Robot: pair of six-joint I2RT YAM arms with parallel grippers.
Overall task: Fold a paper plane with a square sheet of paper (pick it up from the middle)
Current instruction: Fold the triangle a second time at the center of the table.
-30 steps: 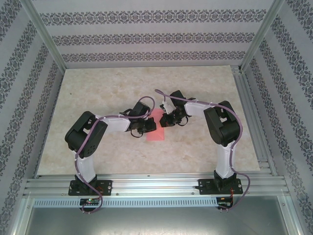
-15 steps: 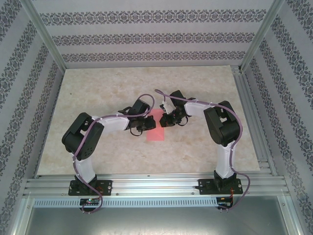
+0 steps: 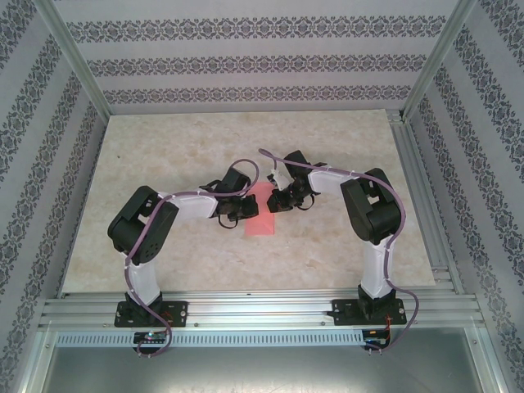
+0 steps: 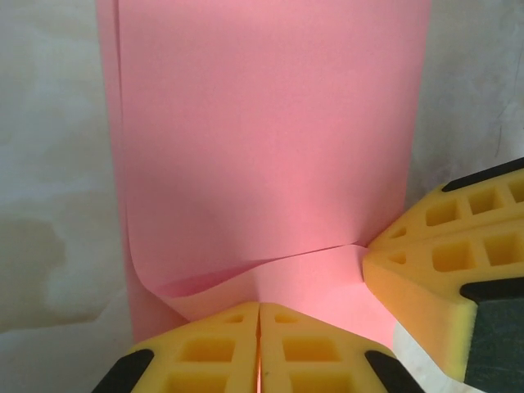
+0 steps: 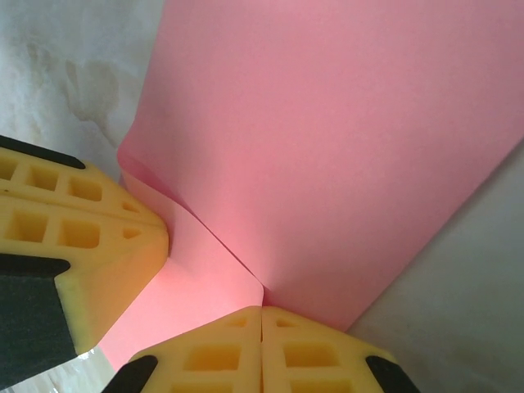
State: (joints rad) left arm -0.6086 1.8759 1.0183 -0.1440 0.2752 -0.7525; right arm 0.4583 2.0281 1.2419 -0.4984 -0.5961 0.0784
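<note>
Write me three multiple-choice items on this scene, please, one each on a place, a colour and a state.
1. Where is the paper?
A. On the table, between the left gripper and the right gripper.
B. At the table's far left corner.
C. Hanging off the table's near edge.

2. What colour are the left gripper's fingers?
A. Blue.
B. Yellow.
C. White.

3. How is the right gripper?
A. Wide open above the paper.
B. Shut, well away from the paper.
C. Shut on the paper's edge.

Answers: 1 A, the top view shows pink between the two wrists. 2 B, the left wrist view shows yellow fingers. 3 C, its fingers meet where the paper's lifted edge runs in.
</note>
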